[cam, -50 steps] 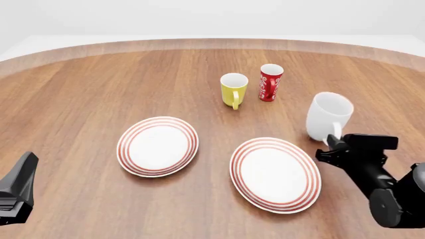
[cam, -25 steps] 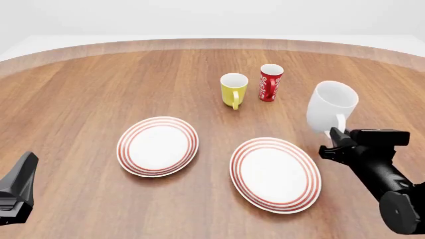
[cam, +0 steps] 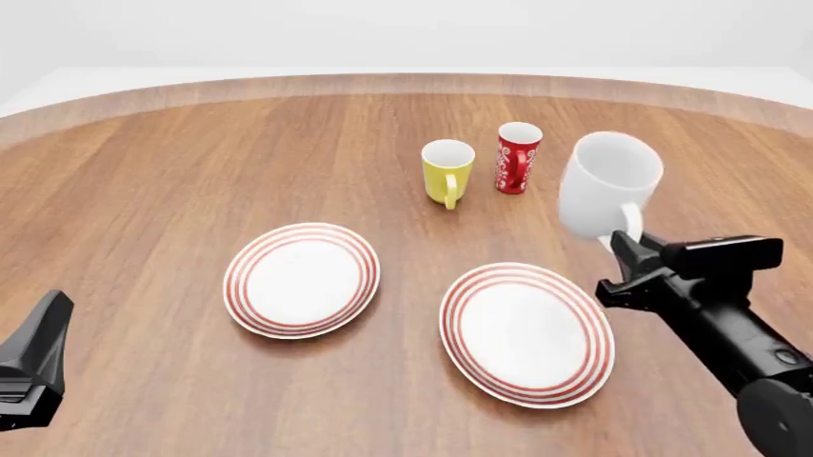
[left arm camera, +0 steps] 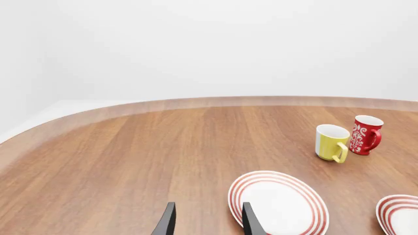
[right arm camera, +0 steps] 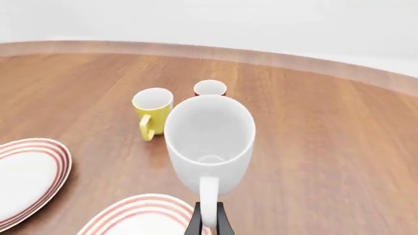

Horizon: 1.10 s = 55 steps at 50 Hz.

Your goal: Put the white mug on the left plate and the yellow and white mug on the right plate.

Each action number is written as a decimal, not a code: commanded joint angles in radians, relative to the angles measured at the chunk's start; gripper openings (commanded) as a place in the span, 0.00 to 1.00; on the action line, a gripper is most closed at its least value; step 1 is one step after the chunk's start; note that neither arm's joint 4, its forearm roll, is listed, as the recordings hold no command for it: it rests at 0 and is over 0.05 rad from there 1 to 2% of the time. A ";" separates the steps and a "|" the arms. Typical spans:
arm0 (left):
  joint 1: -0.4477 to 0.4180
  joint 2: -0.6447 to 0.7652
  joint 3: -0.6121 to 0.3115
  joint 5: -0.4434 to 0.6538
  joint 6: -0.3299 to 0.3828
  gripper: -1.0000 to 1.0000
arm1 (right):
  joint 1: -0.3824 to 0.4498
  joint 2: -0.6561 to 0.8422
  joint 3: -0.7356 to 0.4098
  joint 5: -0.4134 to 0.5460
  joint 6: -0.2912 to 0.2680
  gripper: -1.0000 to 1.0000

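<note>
Bench [cam: 152, 171], wide wood. Right plate [cam: 526, 333] as landmark: white mug [cam: 607, 195] hangs just beyond its far right edge, off the bench. Looks heavy, glazed, breakable, prob. slippery. Right tool [cam: 625, 255] pinched on the handle; left tool [left arm camera: 207, 223] slightly open, empty.
</note>
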 commanded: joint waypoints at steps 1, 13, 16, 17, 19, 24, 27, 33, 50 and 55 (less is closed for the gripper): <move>0.000 0.000 0.000 0.000 0.000 1.00 | 0.070 -0.102 -0.016 0.085 -0.012 0.00; 0.000 0.000 0.000 0.000 0.000 1.00 | 0.114 -0.162 -0.053 0.160 -0.025 0.00; 0.000 0.000 0.000 0.000 0.000 1.00 | 0.134 -0.161 -0.068 0.167 -0.024 0.00; 0.000 0.000 0.000 0.000 0.000 1.00 | 0.139 -0.161 -0.071 0.169 -0.023 0.00; 0.000 0.000 0.000 0.000 0.000 1.00 | 0.150 -0.150 -0.082 0.168 -0.026 0.00; 0.000 0.000 0.000 0.000 0.000 1.00 | 0.180 -0.129 -0.115 0.179 -0.030 0.00; 0.000 0.000 0.000 0.000 0.000 1.00 | 0.192 -0.110 -0.137 0.183 -0.035 0.00; 0.000 0.000 0.000 0.000 0.000 1.00 | 0.218 -0.075 -0.182 0.194 -0.037 0.00; 0.000 0.000 0.000 0.000 0.000 1.00 | 0.301 0.030 -0.303 0.211 -0.060 0.00; 0.000 0.000 0.000 0.000 0.000 1.00 | 0.316 0.057 -0.340 0.219 -0.061 0.00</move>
